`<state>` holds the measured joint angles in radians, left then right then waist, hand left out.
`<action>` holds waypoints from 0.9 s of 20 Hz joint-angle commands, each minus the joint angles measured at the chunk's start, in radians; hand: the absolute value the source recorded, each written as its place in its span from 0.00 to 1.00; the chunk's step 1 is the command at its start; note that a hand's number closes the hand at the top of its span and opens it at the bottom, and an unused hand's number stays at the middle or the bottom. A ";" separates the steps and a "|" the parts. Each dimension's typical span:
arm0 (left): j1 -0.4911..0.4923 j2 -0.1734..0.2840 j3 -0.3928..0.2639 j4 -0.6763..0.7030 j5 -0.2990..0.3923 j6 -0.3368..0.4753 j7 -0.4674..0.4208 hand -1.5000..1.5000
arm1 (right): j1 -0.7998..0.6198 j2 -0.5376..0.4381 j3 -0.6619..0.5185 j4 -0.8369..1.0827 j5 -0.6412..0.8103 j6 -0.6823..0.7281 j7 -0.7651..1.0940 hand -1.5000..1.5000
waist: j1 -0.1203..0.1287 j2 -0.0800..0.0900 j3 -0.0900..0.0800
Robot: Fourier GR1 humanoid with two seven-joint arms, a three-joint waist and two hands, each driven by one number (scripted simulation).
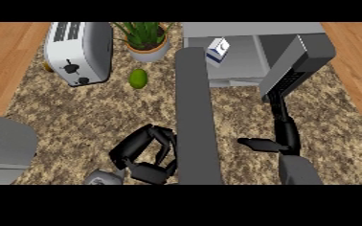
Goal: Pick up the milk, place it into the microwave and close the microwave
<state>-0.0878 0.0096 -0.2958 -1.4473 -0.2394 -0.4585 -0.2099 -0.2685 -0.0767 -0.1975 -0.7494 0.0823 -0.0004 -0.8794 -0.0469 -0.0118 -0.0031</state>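
The white and blue milk carton (218, 51) stands inside the open grey microwave (247, 29), at the left of its cavity, with no hand on it. The microwave's door (196, 119) swings out toward me as a long dark grey slab down the middle of the view. My left hand (145, 154) sits just left of the door's near end, its fingers curled and holding nothing. On the right, my right hand (284, 130) points its straight fingers up at the microwave's right front panel (295, 64), thumb spread to the left.
A white toaster (78, 52) stands at the back left, with a potted plant (147, 40) beside it. A green fruit (139, 78) lies in front of the plant. A grey rounded object (14, 148) sits at the left edge. Wooden strips (17, 52) border the speckled counter on both sides.
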 commanded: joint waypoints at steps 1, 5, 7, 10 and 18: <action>-0.035 -0.009 -0.115 0.117 -0.021 0.071 -0.032 1.00 | 0.151 0.021 0.052 -0.252 -0.011 0.015 0.077 0.00 | -0.003 0.002 -0.001; -0.043 -0.009 -0.245 0.159 0.029 0.106 -0.047 1.00 | 0.306 0.001 0.066 -0.473 -0.056 0.070 0.150 0.00 | -0.004 0.005 0.000; -0.070 -0.009 -0.285 0.227 0.030 0.137 -0.067 1.00 | 0.370 -0.017 0.082 -0.588 -0.059 0.085 0.207 0.00 | -0.019 0.005 -0.001; -0.147 -0.009 -0.367 0.310 0.015 0.213 -0.103 1.00 | 0.469 -0.038 0.059 -0.706 -0.107 0.119 0.198 0.00 | -0.003 0.011 0.001; -0.257 -0.009 -0.651 0.325 0.296 0.636 -0.024 1.00 | 0.526 -0.078 0.074 -0.963 -0.236 0.235 0.366 0.00 | -0.047 0.018 -0.001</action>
<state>-0.3163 0.0106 -0.8086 -1.1434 -0.0373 0.0322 -0.2498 0.2388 -0.1253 -0.1189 -1.6160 -0.0888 0.1759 -0.5763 -0.0747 0.0010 -0.0036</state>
